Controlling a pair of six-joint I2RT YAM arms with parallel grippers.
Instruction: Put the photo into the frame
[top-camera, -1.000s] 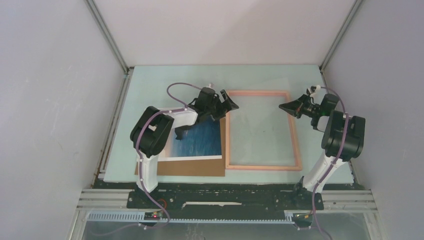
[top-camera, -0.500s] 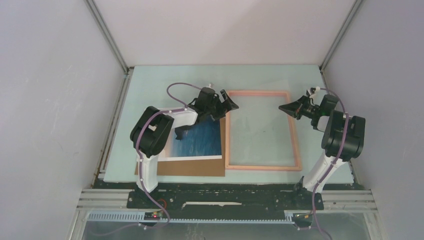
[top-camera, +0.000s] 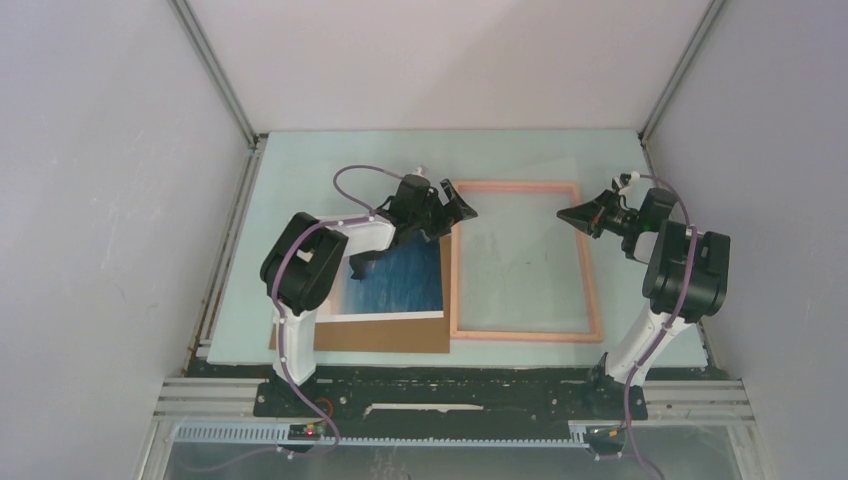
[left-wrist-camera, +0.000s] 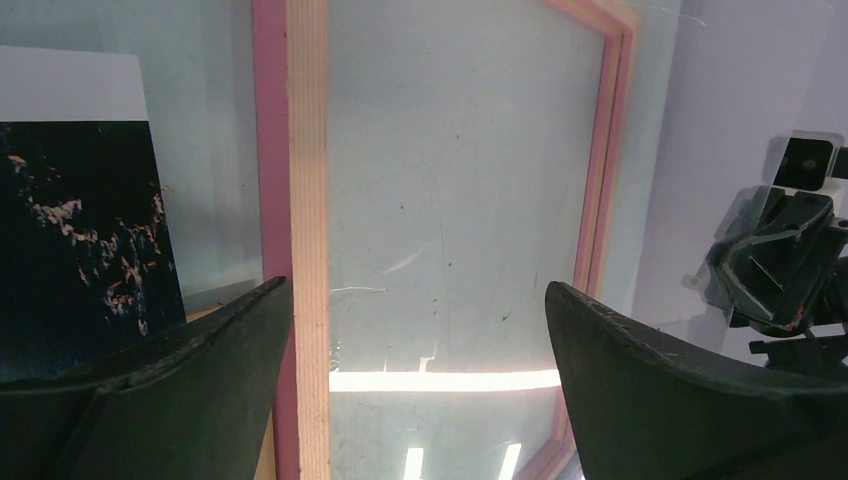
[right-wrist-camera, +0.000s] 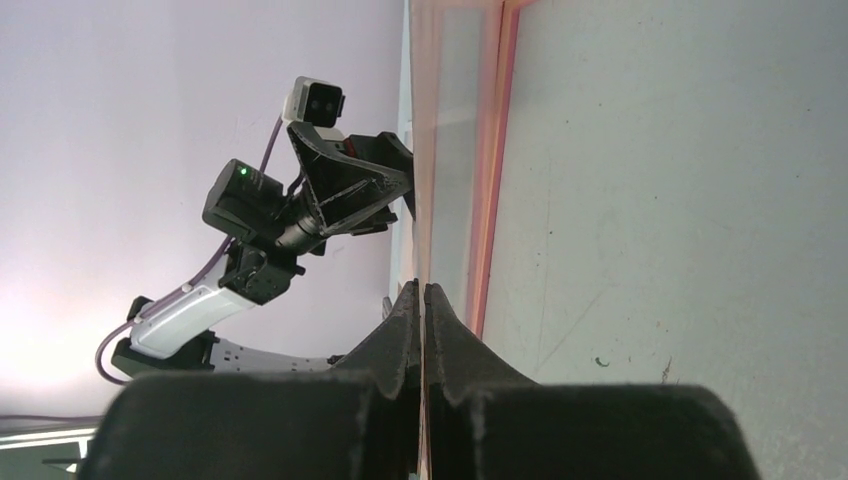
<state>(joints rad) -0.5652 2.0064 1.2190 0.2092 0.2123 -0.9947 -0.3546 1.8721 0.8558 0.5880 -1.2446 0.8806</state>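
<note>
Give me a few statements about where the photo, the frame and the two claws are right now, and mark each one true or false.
1. The photo lies inside the frame. False: it lies beside the frame, on its left, on a brown cardboard sheet.
2. The left claw is open. True.
3. The right claw is spread wide. False: its fingers are shut together.
4. The photo lies picture side up. True: the blue sea shows.
5. The left claw grips the photo. False: nothing sits between its fingers, and it hangs over the frame's left rail.
</note>
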